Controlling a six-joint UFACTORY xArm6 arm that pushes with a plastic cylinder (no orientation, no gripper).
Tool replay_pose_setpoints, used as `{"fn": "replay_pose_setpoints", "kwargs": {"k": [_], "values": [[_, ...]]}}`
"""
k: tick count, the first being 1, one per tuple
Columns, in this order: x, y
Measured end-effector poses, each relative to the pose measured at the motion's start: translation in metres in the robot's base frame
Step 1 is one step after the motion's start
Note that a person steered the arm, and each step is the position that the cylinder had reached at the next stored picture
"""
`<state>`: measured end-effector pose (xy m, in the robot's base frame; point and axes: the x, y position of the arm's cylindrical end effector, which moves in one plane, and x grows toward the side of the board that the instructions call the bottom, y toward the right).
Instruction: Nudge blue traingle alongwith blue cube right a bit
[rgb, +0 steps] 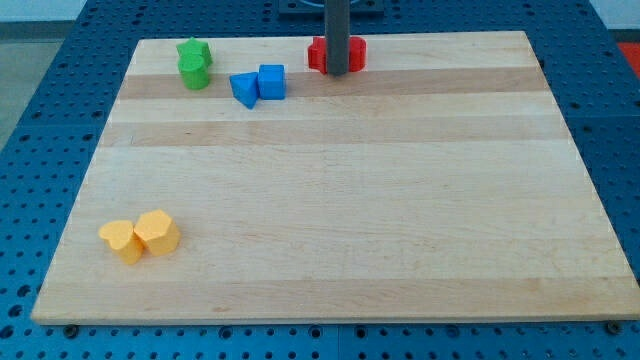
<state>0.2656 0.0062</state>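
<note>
The blue triangle (243, 89) and the blue cube (271, 81) lie touching side by side near the view's top, left of centre, triangle on the left. My tip (337, 72) stands at the view's top centre, to the right of the blue cube and apart from it. The rod covers the place where two red blocks meet, a star on the left and a round one on the right.
Two green blocks (194, 64) sit together at the view's top left, left of the blue pair. Two yellow-orange blocks (140, 236) sit together at the bottom left. The wooden board (340, 200) lies on a blue perforated table.
</note>
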Motion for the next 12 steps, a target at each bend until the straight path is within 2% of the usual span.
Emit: {"fn": "replay_pose_setpoints", "kwargs": {"k": [1,4,7,8,12], "values": [[0.006,0.000],[0.092,-0.013],[0.100,-0.147],[0.100,-0.176],[0.063,-0.184]]}}
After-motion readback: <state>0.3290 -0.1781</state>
